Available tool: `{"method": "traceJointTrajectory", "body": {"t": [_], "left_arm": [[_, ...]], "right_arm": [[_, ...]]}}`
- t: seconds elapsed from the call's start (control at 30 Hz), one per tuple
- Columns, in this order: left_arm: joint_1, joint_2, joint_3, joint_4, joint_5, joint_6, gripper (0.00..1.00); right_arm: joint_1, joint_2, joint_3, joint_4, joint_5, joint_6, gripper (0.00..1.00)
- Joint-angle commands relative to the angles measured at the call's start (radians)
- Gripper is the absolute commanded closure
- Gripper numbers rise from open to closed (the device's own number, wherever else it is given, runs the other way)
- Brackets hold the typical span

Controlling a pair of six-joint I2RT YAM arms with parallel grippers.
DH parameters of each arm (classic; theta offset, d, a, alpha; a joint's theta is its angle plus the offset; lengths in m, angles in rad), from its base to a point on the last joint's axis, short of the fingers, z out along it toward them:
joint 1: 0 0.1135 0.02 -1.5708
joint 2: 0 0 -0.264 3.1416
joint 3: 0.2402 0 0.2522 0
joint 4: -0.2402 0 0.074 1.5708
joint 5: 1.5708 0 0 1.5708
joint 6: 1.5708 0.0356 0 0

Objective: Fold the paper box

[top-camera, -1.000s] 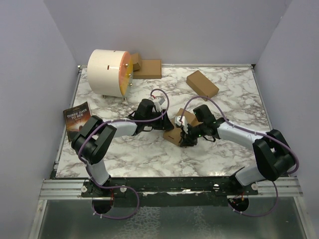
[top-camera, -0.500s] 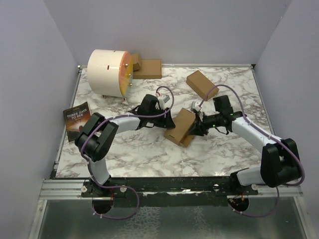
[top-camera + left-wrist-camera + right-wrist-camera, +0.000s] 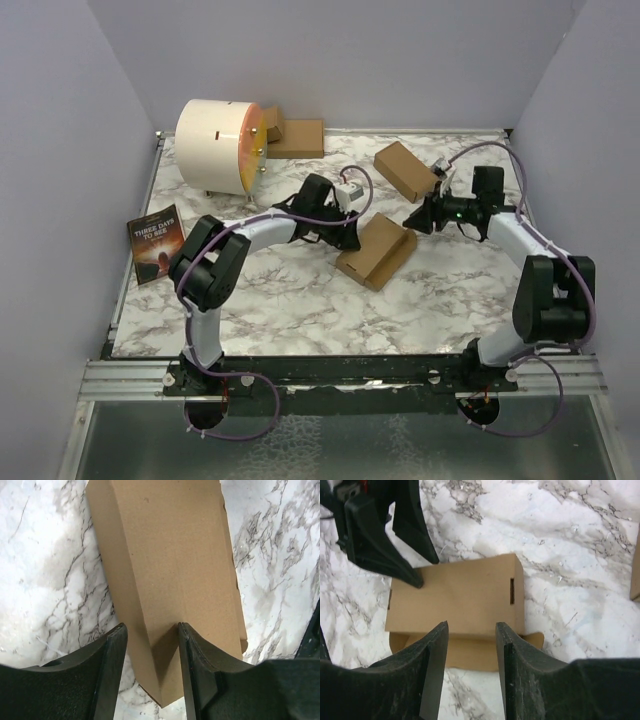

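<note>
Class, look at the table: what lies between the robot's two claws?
The paper box lies between the left claw and the right claw; the top and right wrist views show it.

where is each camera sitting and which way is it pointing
top external: fixed above and behind the bases, looking down on the marble table; both arms show in full, the paper box lying between them.
left wrist: on the left arm, looking down past the left gripper at one end of the box; only its two fingers show.
right wrist: on the right arm, looking past the right gripper at the box's top; the left gripper's fingers show at top left.
shared: all three see the box.
</note>
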Motion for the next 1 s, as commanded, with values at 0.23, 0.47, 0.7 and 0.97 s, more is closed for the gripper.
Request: {"method": "traceJointTrajectory", "body": {"t": [0.23,0.47,0.7,0.97], "left_arm": [[0.008,-0.256,-0.039,0.135,-0.383,-0.052,0.34],[0.015,-0.452,-0.257,0.143,-0.359,-0.119,0.34],[0.018,-0.573,-0.524,0.223,-0.329,-0.395,0.71],[0.0,-0.457,-0.594,0.356,-0.25,-0.508,0.8]], "right_arm": [[-0.003,0.265,0.165,0.057,-0.044,0.145,0.55],[-0.003,0.347,0.21,0.056,-0.046,0.164,0.56],[-0.003,0.36,0.198,0.042,-0.058,0.177,0.63],[-0.003,0.329,0.155,-0.008,-0.07,0.154,0.71]]}}
